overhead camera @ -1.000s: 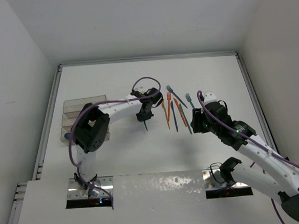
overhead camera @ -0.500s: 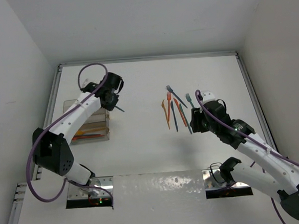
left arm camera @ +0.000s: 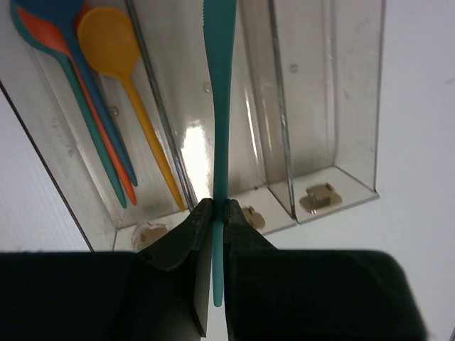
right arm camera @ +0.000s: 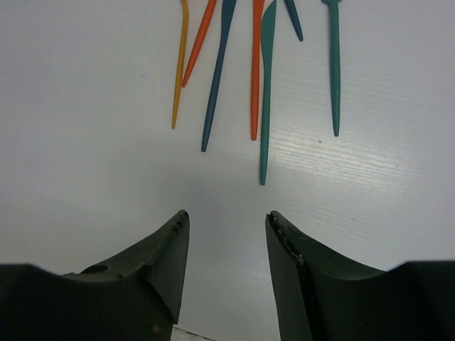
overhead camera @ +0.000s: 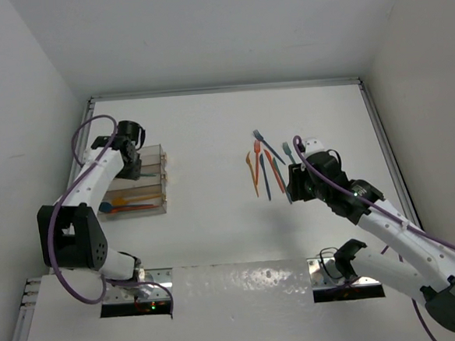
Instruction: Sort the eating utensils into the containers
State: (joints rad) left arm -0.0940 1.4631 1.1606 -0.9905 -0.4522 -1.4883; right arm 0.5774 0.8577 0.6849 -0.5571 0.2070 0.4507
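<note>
Working down from the table (overhead camera: 217, 249): the containers (overhead camera: 163, 192) sit at its nine o'clock edge. The loose utensils (overhead camera: 265, 172) lie fanned just past centre toward two o'clock, well apart from the containers.

Your left gripper (left arm camera: 213, 209) hangs over the containers. Its jaws are pinched narrow on the handle of a teal knife (left arm camera: 218, 85), whose blade points to twelve o'clock in the wrist view. Your right gripper (right arm camera: 227, 215) hovers at four o'clock of the loose utensils, jaws about half apart and holding nothing, so leave it parked.

The knife lies along the middle bin (left arm camera: 249, 121), which looks bare. The spoons (left arm camera: 106, 50) fill the bin at its six o'clock. You appear to be at the drop into that middle bin.

Line the knife up parallel with the bin walls and keep it off the divider at six o'clock. Lower until the blade tip is inside the rim, then open gently. The knife is thin and light, so it may cling to a pad or bounce out if you release it from height.
</note>
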